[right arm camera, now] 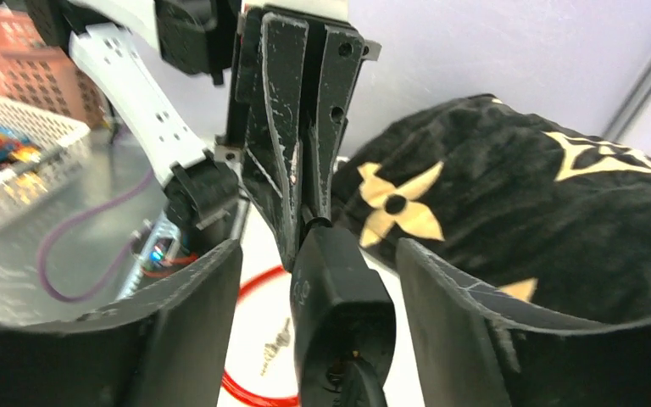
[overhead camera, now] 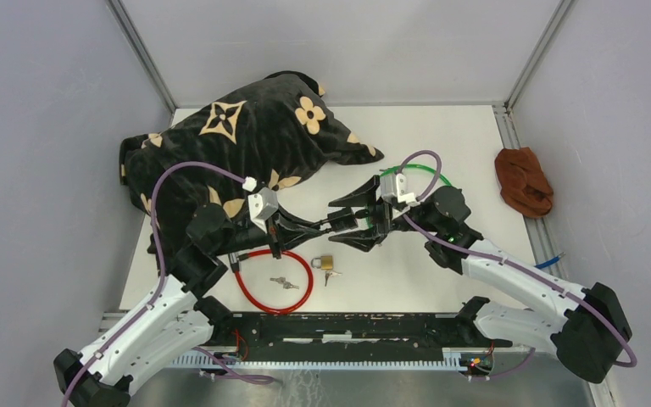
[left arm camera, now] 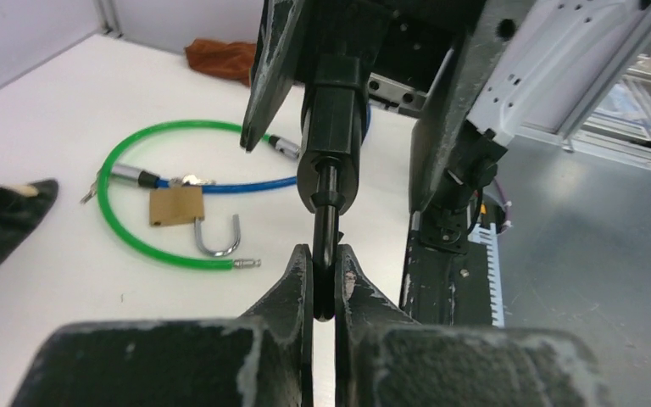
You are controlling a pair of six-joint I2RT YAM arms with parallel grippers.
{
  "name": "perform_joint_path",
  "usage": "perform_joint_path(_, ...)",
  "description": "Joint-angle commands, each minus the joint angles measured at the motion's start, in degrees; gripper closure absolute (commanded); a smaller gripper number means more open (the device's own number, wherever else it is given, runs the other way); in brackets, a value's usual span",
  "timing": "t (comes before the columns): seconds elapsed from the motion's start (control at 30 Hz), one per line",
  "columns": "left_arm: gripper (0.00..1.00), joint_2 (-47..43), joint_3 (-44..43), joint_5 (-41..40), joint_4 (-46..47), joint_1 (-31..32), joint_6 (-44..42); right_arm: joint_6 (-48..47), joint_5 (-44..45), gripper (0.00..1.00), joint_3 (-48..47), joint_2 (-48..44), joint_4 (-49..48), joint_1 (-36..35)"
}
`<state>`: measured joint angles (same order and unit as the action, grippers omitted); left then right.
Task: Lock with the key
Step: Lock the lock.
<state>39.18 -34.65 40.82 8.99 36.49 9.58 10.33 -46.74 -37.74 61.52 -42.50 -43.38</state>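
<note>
- Left jaws (left arm camera: 323,259) are closed tight on the thin pin that sticks out of the black lock (left arm camera: 332,144); only the pin's tip is pinched.
- Right jaws (right arm camera: 318,250) face the left ones head-on and stand wide apart. The lock's thick barrel lies in the gap between them, with clear space on both sides, so they grip nothing.
- I cannot tell whether a key sits in the barrel's rear end; that part is too dark and close in the right wrist view.
- Just below the left jaws on the bench (overhead camera: 441,144) lies a red cable (overhead camera: 308,284) in a loop, with a bunch of keys (overhead camera: 284,282) inside the loop.
- Below the gap between both jaws, just outside the red loop, sits a brass padlock (overhead camera: 325,261) with a small key (overhead camera: 332,274) touching it.
- Behind the right jaws lie a green cable (left arm camera: 161,253), a blue cable (left arm camera: 229,184) and a second padlock (left arm camera: 175,205), its shackle open.
- Beyond the left jaws lies a black patterned cushion (overhead camera: 246,144).
- Well off to the right jaws' far side sits a brown cloth (overhead camera: 523,180).
</note>
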Motion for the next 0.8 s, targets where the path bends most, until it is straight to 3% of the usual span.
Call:
perform_joint_path(0.0,0.98,-1.85,-3.57,-4.46,-4.04,0.2,-6.8,-11.46,-1.19,0.06,-5.34,-2.68,18.85,0.48)
perform_joint_path(0.03,0.98,-2.25,-3.28,-4.03,-4.14,0.19,-7.01,-12.75,-0.99,0.02,-5.63,-3.04,21.41,0.56)
perform_joint_path(0.23,0.98,-3.26,-1.97,-2.96,-3.86,0.22,-7.05,-15.15,-2.53,0.02,-5.79,-2.7,26.96,1.39)
perform_joint_path(0.4,0.98,-3.57,-1.63,-1.98,-3.46,0.16,-7.37,-6.91,-4.99,0.03,-2.56,-0.71,16.97,1.7)
perform_joint_path(0.5,0.98,-3.67,-1.67,-1.53,-4.16,0.2,-8.03,0.62,-6.83,0.18,-0.59,0.44,7.21,1.72)
perform_joint_path(0.6,0.98,-3.67,-1.85,-1.49,-4.38,0.16,-8.11,2.78,-7.65,0.35,-0.77,1.79,5.51,1.75)
perform_joint_path(0.77,0.98,-3.6,-1.86,-1.15,-4.25,0.17,-7.83,4.95,-7.66,0.47,-0.05,2.63,3.1,1.76)
